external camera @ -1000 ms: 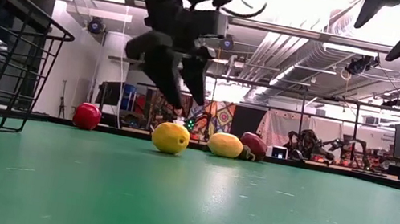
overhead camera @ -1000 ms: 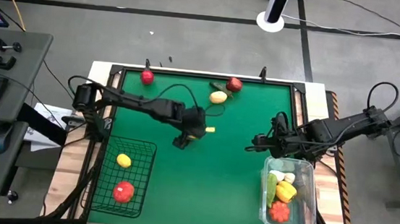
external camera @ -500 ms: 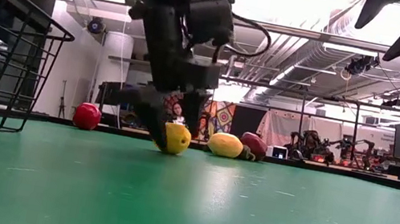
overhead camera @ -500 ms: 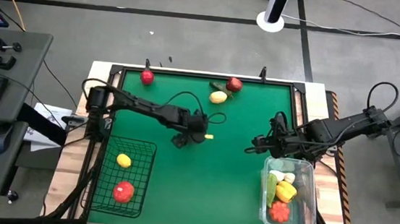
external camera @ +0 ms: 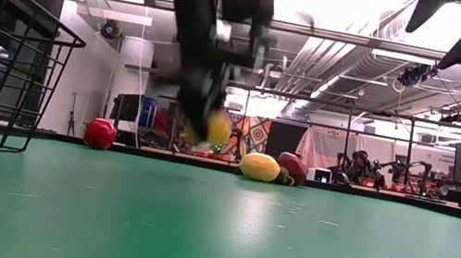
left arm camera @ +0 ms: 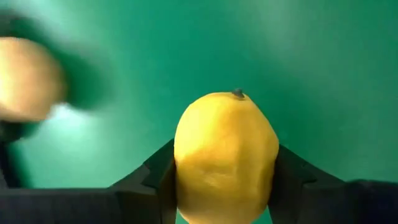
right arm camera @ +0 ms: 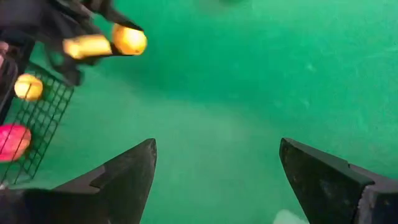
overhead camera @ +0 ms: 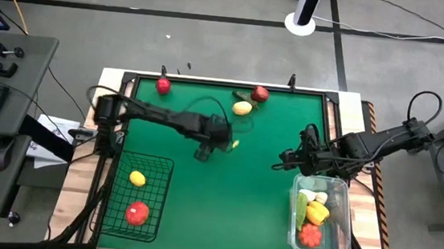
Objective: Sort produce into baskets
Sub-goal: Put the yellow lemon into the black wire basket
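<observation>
Left end effector [overhead camera: 232, 144]: closed on the lemon [left arm camera: 225, 157]; one dark finger [left arm camera: 151, 180] pressed to each side of the fruit; positioned over the middle of the green desk [overhead camera: 256, 192].
Lemon: clamped between the left fingers, clear of the desk surface in the low view [external camera: 216, 129]; stem nub pointing away from the wrist camera.
Right end effector [overhead camera: 285, 160]: fingers spread wide, gripping nothing; raised above the desk, just beside the far end of the clear plastic basket [overhead camera: 345, 201].
Right fingers [right arm camera: 121, 171]: both dark tips visible in the right wrist view, green surface between them.
Black wire basket [overhead camera: 163, 168]: near-left corner of the desk; contains a yellow fruit [overhead camera: 137, 178] and a red fruit [overhead camera: 138, 211].
Clear plastic basket: near-right corner of the desk; contains an orange-red item [overhead camera: 310, 235], a yellow item [overhead camera: 317, 213], plus green and white pieces, packed together.
Red apple [overhead camera: 163, 85]: far-left part of the desk, close to the far edge, apart from the other produce.
Pale yellow fruit [overhead camera: 242, 107]: far centre of the desk, resting on the surface.
Dark red fruit [overhead camera: 260, 93]: just beside the pale yellow fruit, nearer the far edge; a green piece next to it, contact unclear.
Desk surround: black frame around the green surface, wooden margin outside it.
</observation>
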`<act>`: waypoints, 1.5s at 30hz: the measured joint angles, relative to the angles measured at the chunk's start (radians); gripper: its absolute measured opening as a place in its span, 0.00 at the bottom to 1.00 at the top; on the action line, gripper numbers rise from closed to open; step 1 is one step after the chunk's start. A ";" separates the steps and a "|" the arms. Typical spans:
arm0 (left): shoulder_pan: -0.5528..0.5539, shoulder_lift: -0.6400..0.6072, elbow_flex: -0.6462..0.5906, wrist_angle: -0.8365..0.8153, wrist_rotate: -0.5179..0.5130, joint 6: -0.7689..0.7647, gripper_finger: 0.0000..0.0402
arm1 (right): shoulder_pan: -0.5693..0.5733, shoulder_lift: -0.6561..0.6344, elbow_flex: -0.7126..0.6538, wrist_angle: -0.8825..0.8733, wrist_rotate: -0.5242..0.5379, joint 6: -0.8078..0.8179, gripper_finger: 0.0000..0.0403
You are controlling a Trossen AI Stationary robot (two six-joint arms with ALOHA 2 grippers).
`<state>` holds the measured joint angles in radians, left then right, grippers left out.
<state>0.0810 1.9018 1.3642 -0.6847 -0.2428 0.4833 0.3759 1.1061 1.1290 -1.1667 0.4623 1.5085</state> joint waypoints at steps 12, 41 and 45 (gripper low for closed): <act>-0.112 -0.483 0.027 -0.146 0.093 -0.594 0.37 | -0.063 0.000 0.000 0.005 0.167 0.000 0.83; -0.539 -0.771 -0.322 -0.389 0.046 -1.401 0.37 | -0.141 0.000 0.000 0.009 0.167 -0.137 0.83; -0.556 -0.770 -0.322 -0.449 0.118 -1.397 0.39 | -0.141 0.000 0.000 0.008 0.167 -0.164 0.83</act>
<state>-0.4746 1.1313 1.0424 -1.1336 -0.1250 -0.9136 0.2352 1.1057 1.1290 -1.1584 0.6289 1.3447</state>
